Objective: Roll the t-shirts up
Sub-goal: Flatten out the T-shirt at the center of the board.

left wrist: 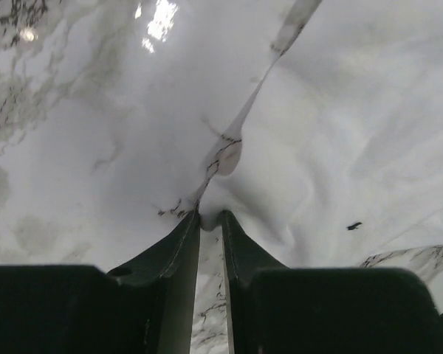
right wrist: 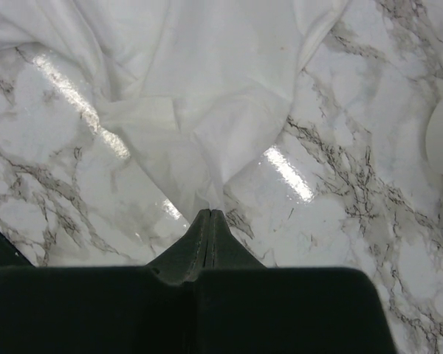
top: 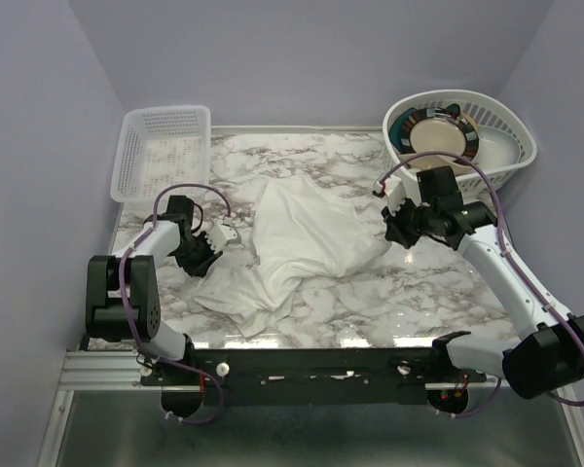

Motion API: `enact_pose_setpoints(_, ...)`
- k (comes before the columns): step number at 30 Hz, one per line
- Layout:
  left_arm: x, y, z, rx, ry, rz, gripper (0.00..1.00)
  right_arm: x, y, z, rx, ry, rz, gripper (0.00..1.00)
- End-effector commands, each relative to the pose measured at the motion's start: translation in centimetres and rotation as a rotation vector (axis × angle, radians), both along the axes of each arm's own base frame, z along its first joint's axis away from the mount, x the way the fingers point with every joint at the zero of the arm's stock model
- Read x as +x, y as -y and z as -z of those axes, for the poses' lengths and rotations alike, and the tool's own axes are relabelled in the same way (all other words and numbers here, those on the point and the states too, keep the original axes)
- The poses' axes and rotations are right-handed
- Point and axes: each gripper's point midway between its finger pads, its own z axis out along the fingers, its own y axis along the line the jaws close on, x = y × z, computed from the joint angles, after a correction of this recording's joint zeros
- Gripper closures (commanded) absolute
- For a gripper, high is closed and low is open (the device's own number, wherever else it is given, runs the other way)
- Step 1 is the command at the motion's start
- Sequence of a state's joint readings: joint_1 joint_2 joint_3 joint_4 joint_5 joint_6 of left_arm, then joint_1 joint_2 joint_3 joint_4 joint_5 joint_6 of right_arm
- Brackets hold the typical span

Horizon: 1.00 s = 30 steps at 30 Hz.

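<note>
Left tool (left wrist: 210, 215) narrowly parted; right tool (right wrist: 209, 214) pressed closed.

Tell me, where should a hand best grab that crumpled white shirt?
Probably the thin left edge of the t-shirt, coming low from the left: there the cloth lies flat on the table, while the middle is bunched.

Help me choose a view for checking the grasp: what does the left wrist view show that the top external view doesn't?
Only left wrist: the left gripper, jaws a narrow gap apart at a cloth fold, and a small black mark. Only top external: the right gripper, the rectangular basket, the oval basket, the whole t-shirt. Both: white cloth on the marble table.
</note>
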<state>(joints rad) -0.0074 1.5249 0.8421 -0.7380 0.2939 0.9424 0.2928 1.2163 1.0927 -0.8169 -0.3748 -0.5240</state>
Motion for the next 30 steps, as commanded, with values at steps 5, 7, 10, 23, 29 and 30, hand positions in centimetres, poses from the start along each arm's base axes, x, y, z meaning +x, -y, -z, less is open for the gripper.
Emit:
enact_pose_setpoints(5,-1.2,4.6,-0.5,-0.264,-0.075,0.005,1.0,4.3,1.1,-2.6,-0.02,0.139,0.154,1.0)
enact_pose_setpoints(7,0.2,4.4,-2.4,-0.29,-0.025,-0.028,1.0,5.5,1.3,-4.5,-0.02,0.191,0.174,0.99)
enact_pose_setpoints(10,2.4,4.5,-6.2,-0.317,0.058,-0.063,1.0,6.5,1.6,-6.3,-0.022,0.235,0.192,1.0)
enact_pose_setpoints(23,5.5,0.7,-24.0,-0.255,0.546,-0.188,1.0,8.8,3.7,-20.7,0.013,0.582,0.303,1.0)
enact_pose_setpoints(29,6.3,-2.4,-34.2,-0.21,0.917,-0.344,1.0,7.9,5.3,-32.0,0.042,0.876,0.343,1.0)
enact_pose_setpoints(30,6.1,-2.5,-35.4,-0.221,0.953,-0.369,1.0,7.6,5.4,-33.5,0.052,0.917,0.346,1.0)
